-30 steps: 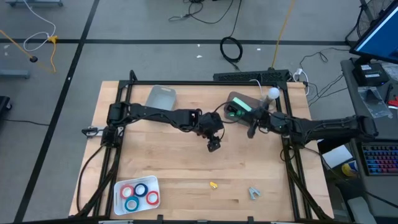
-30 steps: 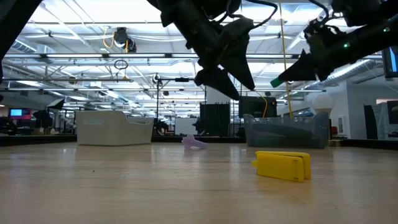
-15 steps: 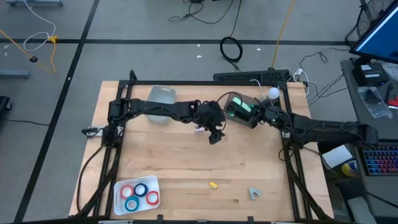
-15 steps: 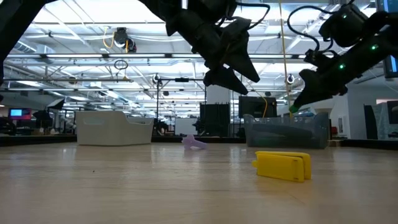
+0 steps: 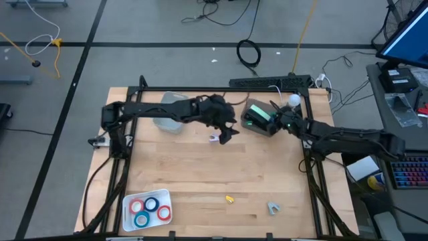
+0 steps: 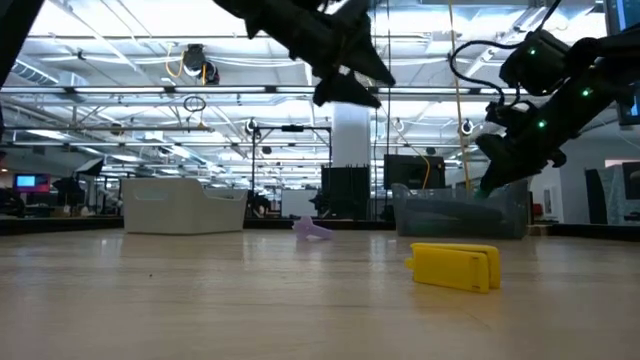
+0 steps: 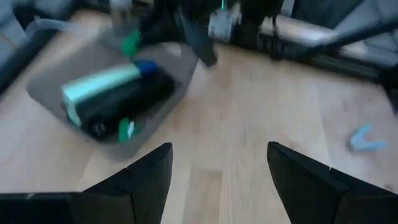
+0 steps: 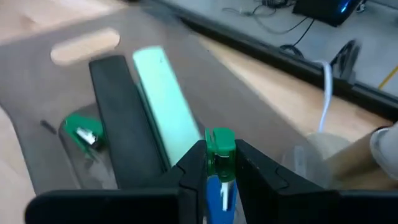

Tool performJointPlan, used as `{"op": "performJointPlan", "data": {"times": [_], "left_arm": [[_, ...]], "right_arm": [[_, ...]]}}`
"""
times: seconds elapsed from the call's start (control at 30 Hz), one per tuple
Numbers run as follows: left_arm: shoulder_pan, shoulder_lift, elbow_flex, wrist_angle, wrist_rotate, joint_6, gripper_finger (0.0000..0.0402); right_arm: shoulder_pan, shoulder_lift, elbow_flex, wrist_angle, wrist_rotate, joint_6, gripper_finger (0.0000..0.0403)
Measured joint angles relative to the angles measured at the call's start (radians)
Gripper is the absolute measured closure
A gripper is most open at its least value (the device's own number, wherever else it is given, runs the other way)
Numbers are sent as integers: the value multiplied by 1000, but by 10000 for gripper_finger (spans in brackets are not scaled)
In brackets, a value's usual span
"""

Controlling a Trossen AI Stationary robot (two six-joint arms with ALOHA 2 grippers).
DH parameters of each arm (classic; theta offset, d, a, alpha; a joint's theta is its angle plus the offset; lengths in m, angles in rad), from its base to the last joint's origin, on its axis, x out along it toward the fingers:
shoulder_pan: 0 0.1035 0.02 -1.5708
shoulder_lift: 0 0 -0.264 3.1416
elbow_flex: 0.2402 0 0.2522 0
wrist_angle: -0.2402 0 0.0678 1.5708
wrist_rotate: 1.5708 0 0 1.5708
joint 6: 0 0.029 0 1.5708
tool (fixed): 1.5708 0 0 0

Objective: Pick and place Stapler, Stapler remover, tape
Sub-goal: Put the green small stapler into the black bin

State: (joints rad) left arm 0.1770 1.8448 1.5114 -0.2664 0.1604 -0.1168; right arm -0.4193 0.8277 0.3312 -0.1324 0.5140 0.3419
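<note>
My right gripper is shut on a small green-and-blue piece, stapler or stapler remover I cannot tell. It hangs over the grey tray at the far right. In that tray lie a black stapler, a light-green stapler and a green stapler remover. My left gripper hovers open over mid-table, left of the tray, holding nothing. Red and blue tape rolls lie in a white tray near the front left. A yellow stapler and a blue-grey stapler remover rest on the table near the front. My right gripper pinches the green-and-blue piece between its two fingers; its green end sticks out past the fingertips. The fingers slant down from the table's right side. The piece is lifted clear, above the grey tray's floor.
A small purple piece lies on the table just beneath my left gripper. A pale empty tray stands at the far left under the left arm. The middle of the wooden table is bare wood.
My left gripper has risen and drawn back toward the table's far edge, staying open. My right gripper has carried the green-and-blue piece toward the far edge and down over the grey tray, tipping its fingers downward.
</note>
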Motion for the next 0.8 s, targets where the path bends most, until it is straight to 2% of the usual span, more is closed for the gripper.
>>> {"op": "performJointPlan", "data": {"times": [0.17, 0.43, 0.7, 0.8], "left_arm": [[3, -140, -187, 164, -14, -63, 135], [-11, -334, -434, 273, -114, -127, 135], [-10, -466, -639, 456, -116, -185, 135], [-10, -501, -695, 471, -105, -209, 135]], "right_arm": [[-6, 29, 1, 4, -18, -8, 344], [-7, 52, 1, 18, -19, -7, 344], [-6, 63, 1, 21, -18, 15, 344], [-6, 67, 1, 21, -17, 20, 344]]}}
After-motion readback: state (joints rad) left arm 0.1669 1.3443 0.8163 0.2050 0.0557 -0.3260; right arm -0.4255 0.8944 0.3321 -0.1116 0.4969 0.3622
